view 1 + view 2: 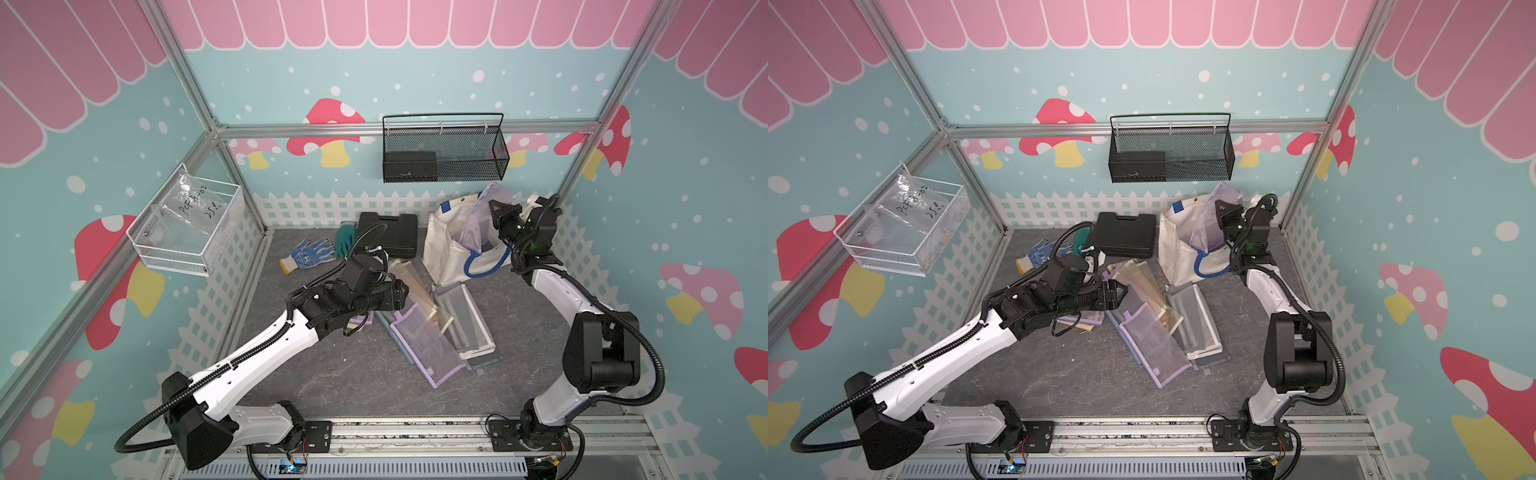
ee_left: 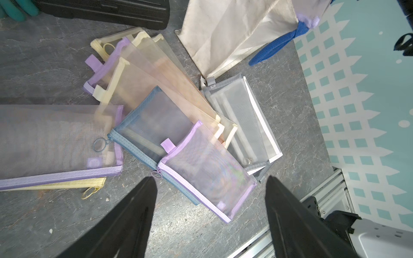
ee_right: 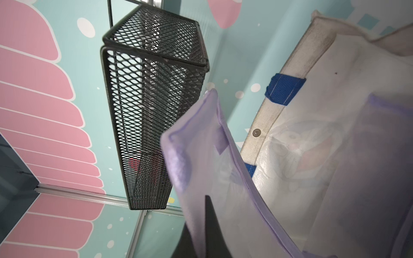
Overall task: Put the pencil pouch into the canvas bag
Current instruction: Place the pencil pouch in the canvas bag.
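Right hand (image 1: 495, 210) raised, pinching pencil pouch (image 1: 473, 228) at canvas bag (image 1: 442, 245) mouth, left hand (image 2: 210, 178) spread above pouch pile (image 2: 156, 125)

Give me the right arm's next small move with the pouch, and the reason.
Probably lower it a little deeper into the bag before releasing. The right gripper is shut on the translucent purple mesh pencil pouch, which hangs tilted at the open mouth of the cream canvas bag with blue strap handles. The pouch's upper end rises above the rim, so letting go now might leave it propped out.
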Available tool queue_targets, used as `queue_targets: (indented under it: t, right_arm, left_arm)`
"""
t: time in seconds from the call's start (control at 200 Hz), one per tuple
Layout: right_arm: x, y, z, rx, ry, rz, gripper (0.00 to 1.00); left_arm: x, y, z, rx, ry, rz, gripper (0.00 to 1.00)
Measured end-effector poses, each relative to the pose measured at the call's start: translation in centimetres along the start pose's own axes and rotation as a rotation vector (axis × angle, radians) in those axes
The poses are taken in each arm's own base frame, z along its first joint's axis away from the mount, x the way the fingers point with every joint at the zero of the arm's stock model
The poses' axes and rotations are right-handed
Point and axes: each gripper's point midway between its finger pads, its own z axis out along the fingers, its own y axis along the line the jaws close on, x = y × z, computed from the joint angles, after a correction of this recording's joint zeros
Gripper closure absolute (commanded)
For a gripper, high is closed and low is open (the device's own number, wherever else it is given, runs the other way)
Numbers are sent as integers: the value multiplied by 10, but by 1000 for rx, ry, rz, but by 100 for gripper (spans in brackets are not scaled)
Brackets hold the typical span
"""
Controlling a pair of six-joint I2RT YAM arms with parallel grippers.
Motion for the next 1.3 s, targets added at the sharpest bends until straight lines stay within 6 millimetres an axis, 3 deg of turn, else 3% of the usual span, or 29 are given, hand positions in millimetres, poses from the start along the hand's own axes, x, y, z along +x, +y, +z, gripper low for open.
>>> queue_targets:
  t: [0.285,0.585,0.861,0.911,1.086,1.201,1.301]
  right_arm:
    - [-7,-14,23,63,-41,40,100]
    - [4,-5,48,67,-37,71,100]
    - [8,-21,46,124,-41,81,100]
    - [10,-29,43,143,-38,82,93]
    - [25,-62,27,252,5,49,49]
    - [24,-65,20,288,23,0,19]
    - [13,-57,14,297,31,-56,7]
  left_arm:
    - [-2,10,-2,-6,-9,-5,22]
    - [-1,33,-5,-21,-24,-43,22]
    - [-6,44,-3,-19,-38,-68,23]
    - [-8,44,-3,-17,-41,-71,22]
    - [-10,47,-3,-15,-44,-79,22]
    - [-10,47,-3,-11,-45,-78,22]
    - [-8,48,-1,-8,-43,-78,22]
